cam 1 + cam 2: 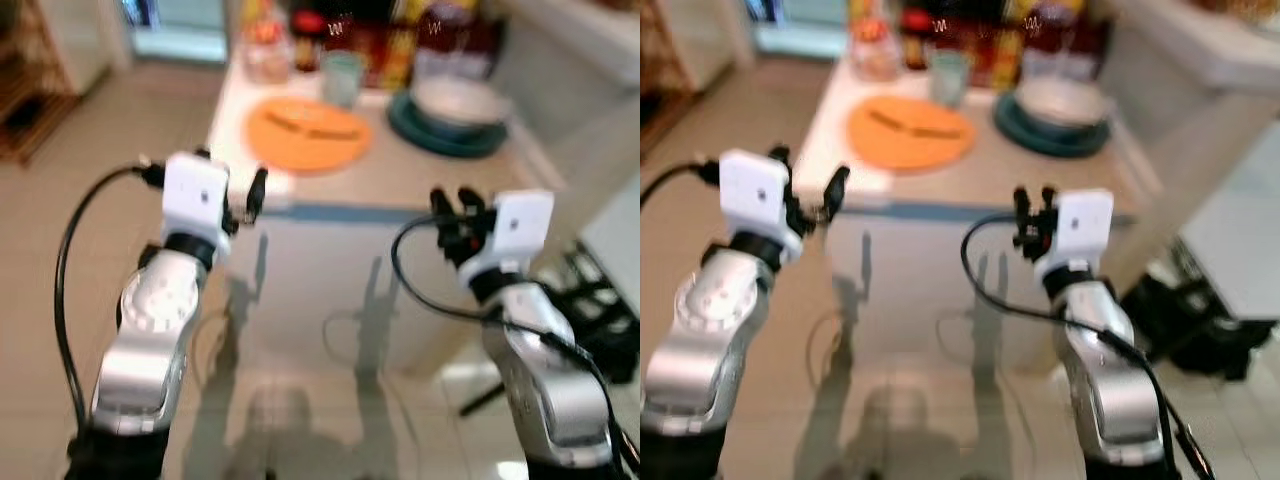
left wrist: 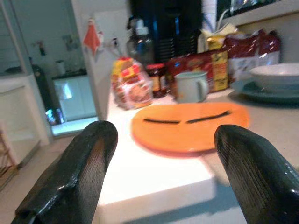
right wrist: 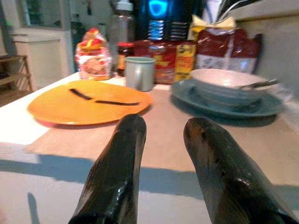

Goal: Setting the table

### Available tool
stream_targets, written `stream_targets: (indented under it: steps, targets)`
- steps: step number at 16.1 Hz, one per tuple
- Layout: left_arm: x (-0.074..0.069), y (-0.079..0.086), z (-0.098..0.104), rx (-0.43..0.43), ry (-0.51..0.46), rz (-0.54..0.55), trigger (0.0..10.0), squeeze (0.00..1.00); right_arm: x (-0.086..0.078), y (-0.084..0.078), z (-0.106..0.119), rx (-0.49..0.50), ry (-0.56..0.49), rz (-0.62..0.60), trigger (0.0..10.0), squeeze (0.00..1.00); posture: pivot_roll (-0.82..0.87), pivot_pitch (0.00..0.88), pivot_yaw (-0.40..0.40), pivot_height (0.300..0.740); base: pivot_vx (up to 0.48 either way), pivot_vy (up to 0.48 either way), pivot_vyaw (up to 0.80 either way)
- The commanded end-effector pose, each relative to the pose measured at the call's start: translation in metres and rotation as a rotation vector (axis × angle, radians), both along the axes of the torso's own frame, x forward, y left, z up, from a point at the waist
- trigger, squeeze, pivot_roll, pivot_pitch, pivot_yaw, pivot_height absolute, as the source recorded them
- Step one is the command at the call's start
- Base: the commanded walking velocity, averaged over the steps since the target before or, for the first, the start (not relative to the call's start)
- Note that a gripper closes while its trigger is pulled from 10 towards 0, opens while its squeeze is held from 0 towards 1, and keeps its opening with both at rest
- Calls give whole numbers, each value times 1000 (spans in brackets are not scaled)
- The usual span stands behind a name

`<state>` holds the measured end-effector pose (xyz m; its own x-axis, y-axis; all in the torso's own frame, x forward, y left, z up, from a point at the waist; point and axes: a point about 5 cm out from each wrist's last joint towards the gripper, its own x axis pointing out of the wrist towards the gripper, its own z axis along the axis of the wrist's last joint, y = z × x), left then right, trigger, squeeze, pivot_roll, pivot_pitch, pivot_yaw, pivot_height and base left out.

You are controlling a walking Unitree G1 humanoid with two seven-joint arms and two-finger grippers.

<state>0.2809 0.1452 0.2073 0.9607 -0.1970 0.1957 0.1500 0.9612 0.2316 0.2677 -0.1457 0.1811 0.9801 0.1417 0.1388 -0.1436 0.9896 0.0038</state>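
In the lower half of the frame both silver arms are raised short of the table, touching nothing. The left gripper sits at centre left with its two black fingers spread wide apart and empty; the right gripper sits at centre right with its fingers set a narrow gap apart, also empty.

Beyond them, toward the upper centre, lies the table's near edge. The orange plate lies up and slightly right of the left gripper, near the table's left side, and two thin dark sticks, probably chopsticks, lie end to end across it, their long axis running left to right across the frame. The left arm is the nearer to this plate. The white bowl sits in a dark teal plate, straight up from the right gripper, with the handle of one utensil resting on its rim; the right arm is nearer to that pair.

Counted: two plates, one bowl, one pale green mug just behind the orange plate, and a row of food packets and jars along the far edge, too blurred to count.
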Motion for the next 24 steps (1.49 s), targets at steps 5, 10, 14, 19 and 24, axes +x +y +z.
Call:
stream_targets:
  steps: [5, 10, 14, 19, 24]
  targets:
    - [-1, -8, 2, -49, 6, -31, 10000, 0, 3, -10, -2, -3, 38, -31, 10000, 0, 57, 39, -83, 740, 63, -96, 0]
    - [-1, -9, 3, -49, 9, -48, 10000, 0, 4, -16, -5, 5, 53, -77, 10000, 0, 55, 38, -80, 740, 461, 0, 635]
    - [-2, -12, 1, -26, 12, -74, 10000, 0, 4, -18, -4, 51, 51, -91, 10000, 0, 55, 28, -78, 740, 462, 0, 308]
    - [-2, -14, 1, -20, 14, -88, 10000, 0, 3, -18, -2, 49, 38, -85, 10000, 0, 55, 17, -71, 740, 461, 0, 0]
    - [-2, -18, 2, -37, 3, -125, 10000, 0, 2, -20, 0, 106, 40, -85, 10000, 0, 53, 14, -69, 740, 368, 0, 0]
